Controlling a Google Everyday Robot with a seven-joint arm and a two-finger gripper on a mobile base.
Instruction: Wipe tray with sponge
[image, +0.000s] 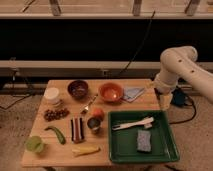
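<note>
The dark green tray (124, 146) sits on the front right corner of the wooden table (65, 155). The grey-blue sponge (144, 141) lies flat inside it, just in front of its middle. A white dish brush lies across the tray's far end. My white arm reaches in from the right. My gripper (163, 102) hangs at the table's right edge, just beyond the tray's far right corner, above and apart from the sponge. It holds nothing that I can see.
Behind the tray lie a folded light blue cloth (133, 93) and an orange bowl (110, 92). Left of the tray are a small can (93, 124), an orange fruit (97, 113), a dark striped block (76, 129), a banana (85, 150) and a dark bowl (78, 89).
</note>
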